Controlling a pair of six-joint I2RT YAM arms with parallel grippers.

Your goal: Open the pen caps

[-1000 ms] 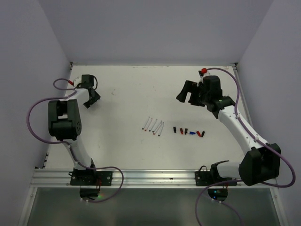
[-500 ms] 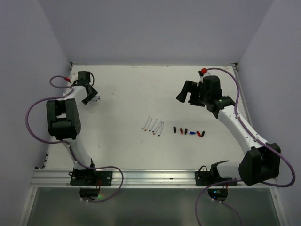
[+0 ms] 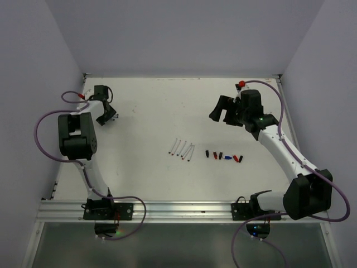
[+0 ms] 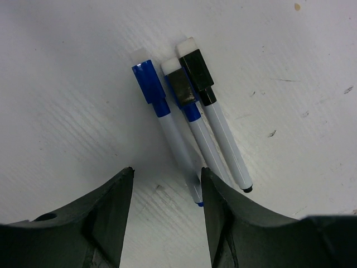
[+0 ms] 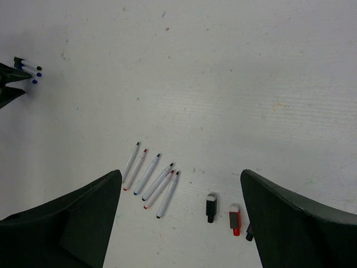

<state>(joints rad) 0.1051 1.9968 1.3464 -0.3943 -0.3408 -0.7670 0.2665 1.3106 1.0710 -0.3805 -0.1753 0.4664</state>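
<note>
Left gripper (image 4: 166, 171) has shifted in over three capped pens (image 4: 192, 114).
Its jaws are spread and empty. Their caps (image 4: 195, 67) are still on, at the far-left corner of the surface (image 4: 67, 111). Right gripper (image 5: 181, 174) spread wide, idle. Six uncapped pens (image 3: 182, 149) mid-surface; these three remain.

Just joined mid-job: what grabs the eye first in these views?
Three capped pens lie side by side at the table's far left, just ahead of the open left gripper. Mid-table, six uncapped pens fan out with a row of loose caps to their right; the right gripper hangs open beyond them.
</note>
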